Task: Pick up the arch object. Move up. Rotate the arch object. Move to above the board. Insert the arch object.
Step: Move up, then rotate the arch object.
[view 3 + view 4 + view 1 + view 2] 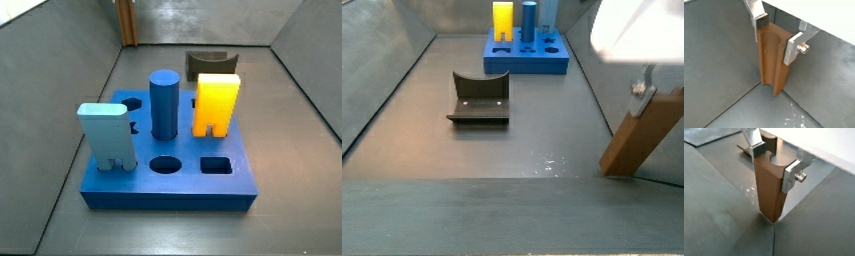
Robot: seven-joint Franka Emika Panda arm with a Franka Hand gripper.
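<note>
The hand [776, 36] is over in a corner of the table [529, 125], far from the board [134, 185]. Its two flat silver fingers [793, 47] are closed on the top part of the arch object [774, 62], one finger on each side. Both wrist views show this grip, and the arch object [771, 190] hangs down between the fingers.

The arch object is a tall brown slab. In a side view [643, 135] it leans a little, and its bottom end is right at the table, near the wall. I cannot tell if it is touching the table or is just above it. In a side view the slab [127, 20] is only a thin brown strip in the far corner.

The board is blue, with round and square holes. A yellow block [217, 105], a dark blue round post [163, 103] and a light blue block [103, 135] stand in it. A round hole and a square hole at its near edge are open.

A short dark block with a curved notch [480, 97] lies on the table between the board [529, 57] and the hand, apart from both.
</note>
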